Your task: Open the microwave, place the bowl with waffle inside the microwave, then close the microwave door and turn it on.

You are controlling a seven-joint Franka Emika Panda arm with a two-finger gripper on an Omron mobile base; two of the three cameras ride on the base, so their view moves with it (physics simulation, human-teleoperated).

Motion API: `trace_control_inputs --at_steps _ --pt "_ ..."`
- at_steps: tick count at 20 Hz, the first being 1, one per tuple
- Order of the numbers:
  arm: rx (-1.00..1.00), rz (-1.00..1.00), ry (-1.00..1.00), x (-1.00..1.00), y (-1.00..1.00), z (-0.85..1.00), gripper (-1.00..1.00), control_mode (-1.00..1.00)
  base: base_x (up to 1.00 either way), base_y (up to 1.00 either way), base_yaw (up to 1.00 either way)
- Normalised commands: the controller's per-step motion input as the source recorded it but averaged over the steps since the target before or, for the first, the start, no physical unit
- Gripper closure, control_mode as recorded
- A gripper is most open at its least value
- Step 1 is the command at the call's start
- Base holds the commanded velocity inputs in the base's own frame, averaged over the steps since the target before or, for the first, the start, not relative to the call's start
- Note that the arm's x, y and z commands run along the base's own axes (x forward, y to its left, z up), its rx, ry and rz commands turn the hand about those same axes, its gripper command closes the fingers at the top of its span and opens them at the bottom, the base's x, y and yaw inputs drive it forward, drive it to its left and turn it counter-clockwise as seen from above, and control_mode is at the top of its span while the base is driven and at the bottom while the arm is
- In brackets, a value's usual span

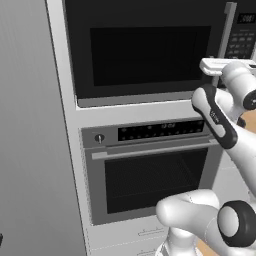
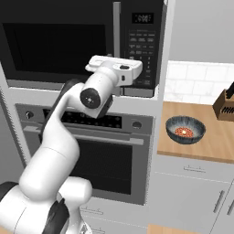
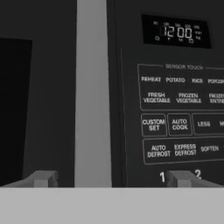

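The black microwave (image 1: 145, 50) is built in above the oven, and its microwave door (image 2: 59, 41) is shut. The tall silver handle (image 3: 92, 87) runs down beside the keypad panel (image 3: 179, 109). My gripper (image 3: 111, 179) is open right in front of the handle's lower part, one fingertip (image 3: 43, 178) on each side of it, apart from it and holding nothing. The white hand (image 2: 114, 66) hovers a little higher than the door's bottom edge. The bowl with waffle (image 2: 185, 129), small and dark grey with reddish food, sits on the wooden counter (image 2: 201, 148) to the right.
A silver-fronted oven (image 1: 150, 170) with a horizontal handle sits right below the microwave. A knife block (image 2: 225, 106) stands at the counter's far right. A tall grey panel (image 1: 30, 125) closes off the left side. White cabinet drawers (image 2: 192, 192) lie under the counter.
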Motion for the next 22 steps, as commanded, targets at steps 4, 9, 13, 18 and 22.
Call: trace_control_inputs --at_steps 4,9,13,18,22 --pt "0.0 0.0 0.0 0.0 0.0 0.0 1.0 -1.0 0.0 0.0 0.0" --pt "0.0 0.0 0.0 0.0 0.0 0.0 1.0 -1.0 0.0 0.0 0.0" --pt "0.0 0.0 0.0 -0.05 0.0 0.0 1.0 -1.0 0.0 0.0 0.0" --pt "0.0 0.02 0.0 -0.36 0.0 0.0 1.0 -1.0 0.0 0.0 0.0" --pt "0.0 0.06 0.0 -0.89 0.0 0.0 1.0 -1.0 0.0 0.0 0.0"
